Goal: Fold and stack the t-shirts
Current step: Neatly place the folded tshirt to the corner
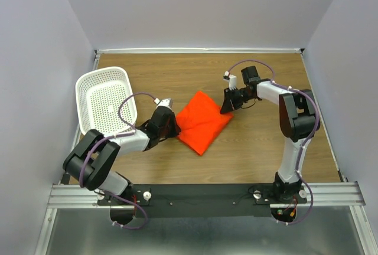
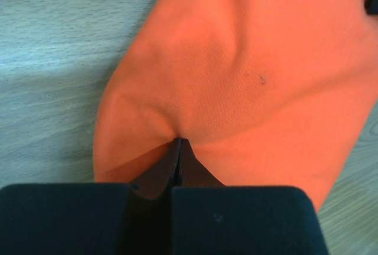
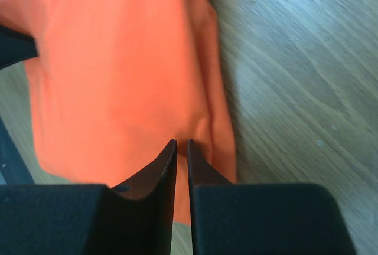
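Now the left gripper (image 2: 179,142) and right gripper (image 3: 182,143) are pinching the shirt (image 1: 202,122) at nine and three o'clock; uneven pulling is risking unfolding.

Wood-grain table (image 1: 177,72) between plain pale lavender walls (image 1: 201,7), soft even light.
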